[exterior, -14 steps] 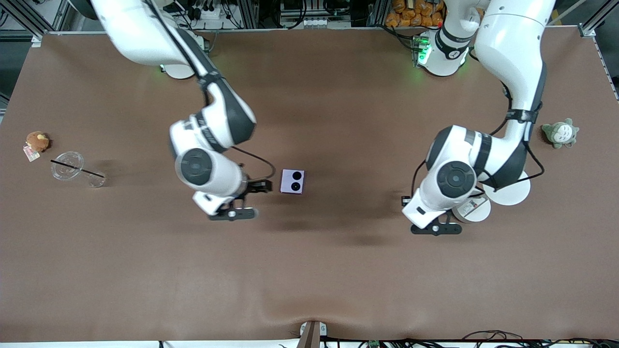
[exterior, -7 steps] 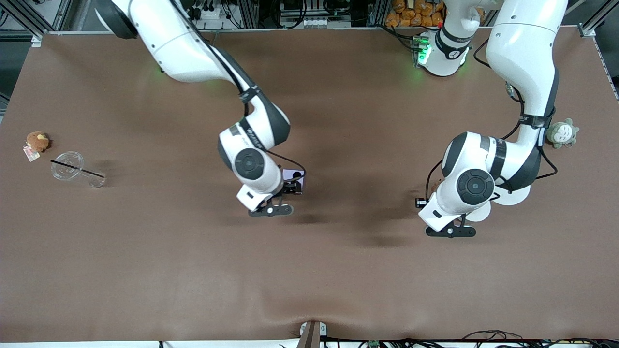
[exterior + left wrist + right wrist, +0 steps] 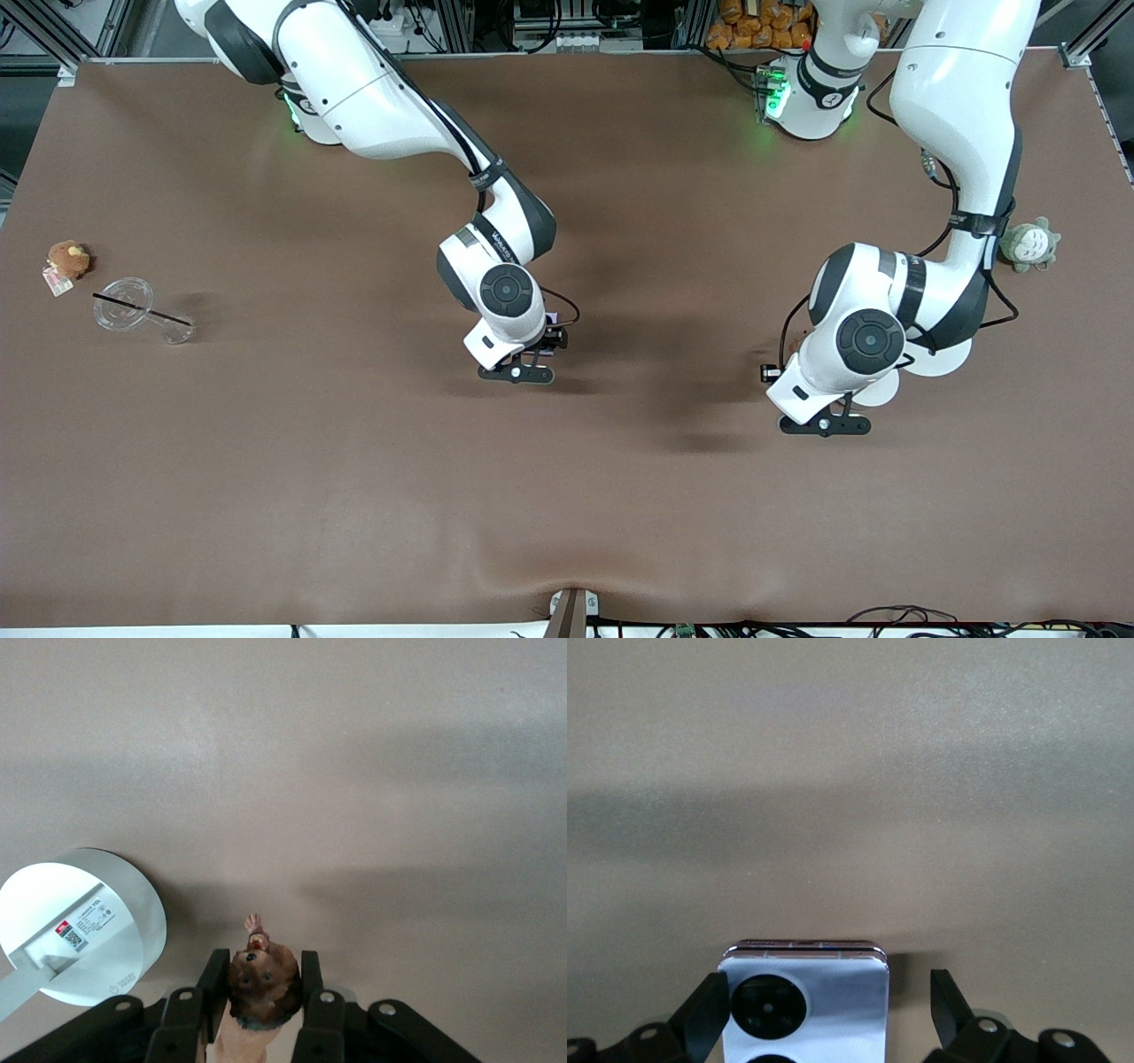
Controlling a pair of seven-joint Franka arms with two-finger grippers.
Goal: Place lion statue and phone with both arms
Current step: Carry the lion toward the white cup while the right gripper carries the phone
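With the left gripper (image 3: 261, 992) clamped on the lion statue (image 3: 262, 979), the right gripper (image 3: 824, 1010) straddled the phone (image 3: 804, 1010) with fingers apart, off-centre enough to risk nudging it.

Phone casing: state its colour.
Pale lilac phone with black camera circles, clearest in the right wrist view.

The right arm reaches from its base down toward the middle of the table, wrist bent so the right gripper (image 3: 542, 346) points down, low over the phone (image 3: 804, 1010). Its two fingers (image 3: 704, 1017) stand spread, one just beside one edge of the phone, the other with a clear gap to the phone's edge. The left arm folds at the elbow, its left gripper (image 3: 262, 1005) pointing down with both fingers (image 3: 215, 988) closed against the sides of the lion statue (image 3: 262, 979).
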